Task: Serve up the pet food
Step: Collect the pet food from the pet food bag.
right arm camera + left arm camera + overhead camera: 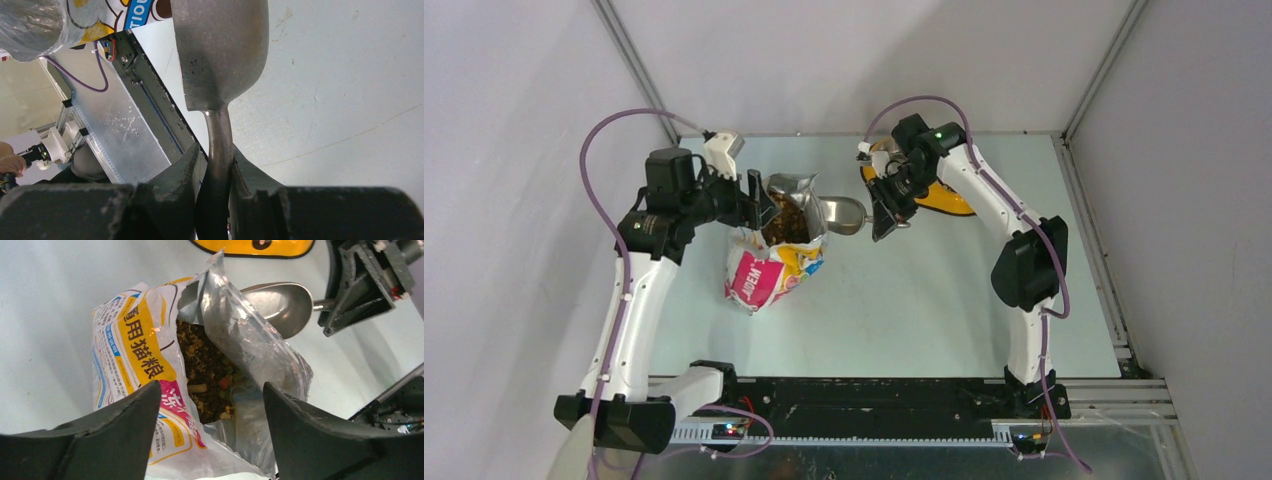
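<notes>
The pet food (786, 225) is brown kibble showing in the open mouth of a glossy white, orange and pink bag (769, 270) standing on the table. In the left wrist view the kibble (207, 365) sits between the bag's printed side (135, 350) and its silver lining. My left gripper (210, 387) is open, its fingers spread wide on either side of the bag's mouth. My right gripper (215, 155) is shut on the handle of a grey metal scoop (220, 50). The scoop's bowl (844, 214) is empty and hangs just right of the bag's opening.
A yellow feeder (944, 198) lies at the back right, partly hidden behind the right arm, and its edge (255, 246) shows in the left wrist view. A black rail (874, 400) runs along the table's near edge.
</notes>
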Motion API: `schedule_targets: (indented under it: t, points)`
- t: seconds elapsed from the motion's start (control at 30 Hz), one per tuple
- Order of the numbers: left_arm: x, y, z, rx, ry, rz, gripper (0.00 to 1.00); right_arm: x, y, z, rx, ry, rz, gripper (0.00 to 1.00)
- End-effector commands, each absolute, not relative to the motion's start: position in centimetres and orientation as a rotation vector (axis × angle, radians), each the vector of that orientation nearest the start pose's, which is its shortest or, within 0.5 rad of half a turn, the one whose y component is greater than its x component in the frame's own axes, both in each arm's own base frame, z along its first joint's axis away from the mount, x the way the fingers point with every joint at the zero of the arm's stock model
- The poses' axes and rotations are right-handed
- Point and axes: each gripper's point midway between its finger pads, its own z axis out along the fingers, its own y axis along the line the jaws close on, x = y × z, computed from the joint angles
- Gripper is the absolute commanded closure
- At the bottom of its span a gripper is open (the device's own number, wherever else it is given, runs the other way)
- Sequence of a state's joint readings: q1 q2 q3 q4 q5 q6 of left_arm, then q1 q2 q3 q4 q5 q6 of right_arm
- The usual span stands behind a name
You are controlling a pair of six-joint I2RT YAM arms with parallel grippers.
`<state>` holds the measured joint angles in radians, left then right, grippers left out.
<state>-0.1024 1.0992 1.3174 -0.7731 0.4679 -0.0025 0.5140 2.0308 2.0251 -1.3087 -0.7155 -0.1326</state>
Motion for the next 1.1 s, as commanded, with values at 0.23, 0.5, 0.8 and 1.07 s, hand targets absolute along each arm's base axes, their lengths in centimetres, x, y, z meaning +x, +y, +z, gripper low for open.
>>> schedule_targets:
  t: [0.23, 0.5, 0.8, 1.07]
  points:
    - [31.6, -7.6, 28.6, 0.296, 2.170, -0.238, 0.26, 27.8, 33.4, 22.6, -1.109, 2.453, 1.341, 1.00]
    - [33.1, -4.2, 28.3, 0.167, 2.200, -0.020, 0.99, 28.7, 34.2, 23.9, -1.111, 2.421, 1.299, 1.00]
    - [33.4, -0.7, 35.2, 0.060, 2.021, 0.193, 1.00, 34.6, 27.6, 22.9, -0.796, 2.494, 0.942, 1.00]
    - [34.0, 1.2, 32.8, 0.001, 2.074, 0.338, 1.00, 33.3, 27.3, 21.5, -0.791, 2.532, 0.939, 1.00]
